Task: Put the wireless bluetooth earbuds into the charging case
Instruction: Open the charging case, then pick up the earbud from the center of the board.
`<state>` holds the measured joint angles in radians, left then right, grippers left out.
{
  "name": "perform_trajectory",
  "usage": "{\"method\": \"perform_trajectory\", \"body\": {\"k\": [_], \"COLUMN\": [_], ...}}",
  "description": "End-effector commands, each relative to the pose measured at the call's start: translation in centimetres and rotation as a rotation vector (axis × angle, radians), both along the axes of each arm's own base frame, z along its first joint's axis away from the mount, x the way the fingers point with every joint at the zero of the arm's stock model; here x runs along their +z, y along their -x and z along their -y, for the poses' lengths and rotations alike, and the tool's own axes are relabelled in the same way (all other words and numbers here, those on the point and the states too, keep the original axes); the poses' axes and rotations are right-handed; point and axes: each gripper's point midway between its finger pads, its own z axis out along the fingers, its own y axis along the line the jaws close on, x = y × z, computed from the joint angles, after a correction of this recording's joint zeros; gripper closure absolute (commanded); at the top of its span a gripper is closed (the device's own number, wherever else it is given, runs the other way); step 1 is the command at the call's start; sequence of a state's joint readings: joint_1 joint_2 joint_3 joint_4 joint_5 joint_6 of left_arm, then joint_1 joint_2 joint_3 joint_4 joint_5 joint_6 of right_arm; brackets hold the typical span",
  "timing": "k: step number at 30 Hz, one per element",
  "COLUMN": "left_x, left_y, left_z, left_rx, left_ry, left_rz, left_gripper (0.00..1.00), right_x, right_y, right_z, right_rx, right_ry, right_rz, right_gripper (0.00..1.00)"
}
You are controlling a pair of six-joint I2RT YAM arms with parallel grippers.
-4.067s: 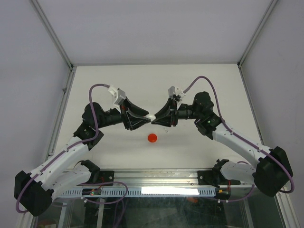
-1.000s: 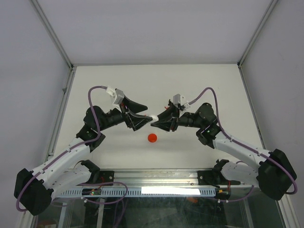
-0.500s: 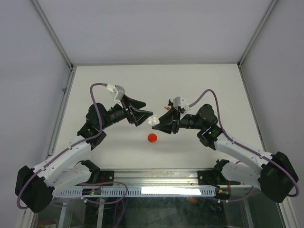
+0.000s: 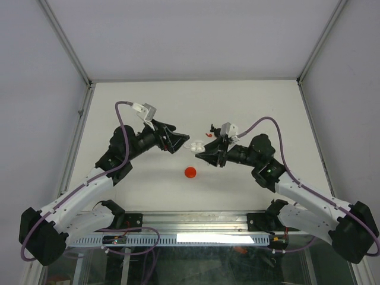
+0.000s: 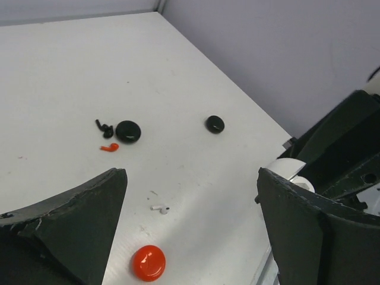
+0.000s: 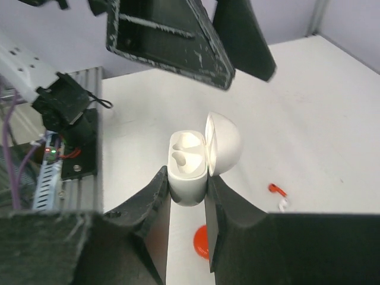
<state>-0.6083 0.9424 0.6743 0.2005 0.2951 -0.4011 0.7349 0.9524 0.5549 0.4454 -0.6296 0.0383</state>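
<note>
One white charging case [image 6: 189,163], lid open, we see pinched in right gripper [image 6: 187,185]; left gripper [image 5: 189,181] spread wide.

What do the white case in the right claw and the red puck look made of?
The white case: probably hard plastic, smooth and semi-glossy, with soft highlights on its open lid. The red puck: likely glossy plastic too, given its even colour and sheen.

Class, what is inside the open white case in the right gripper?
The white case shows two pale hollows beside its raised lid; whether anything fills them is unclear. The right gripper covers its lower sides.
</note>
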Motion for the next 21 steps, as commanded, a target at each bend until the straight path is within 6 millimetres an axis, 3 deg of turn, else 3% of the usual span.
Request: {"method": "perform_trajectory", "body": {"k": [1, 9, 21], "left_x": [0.5, -4.8, -14.7], "left_y": [-2.1, -4.6, -6.2], "left_z": [-1.4, -0.7, 1.4], "left_rx": [0.139, 0.212, 0.325], "left_ry": [-0.042, -0.122, -0.254], "left_rz": [-0.022, -0.253, -0.656], "left_gripper": [0.07, 0.12, 0.25], "right_x": [-1.5, -3.8, -5.8], "right_y": [-2.8, -3.9, -4.4], "right_z": [2.4, 5.6, 7.5], "right_rx": [-0.225, -0.413, -0.512], "right_ry": [0.068, 0.088, 0.11], "right_rz": [0.024, 0.003, -0.001], "right_gripper": [1.0, 1.0, 1.0]}}
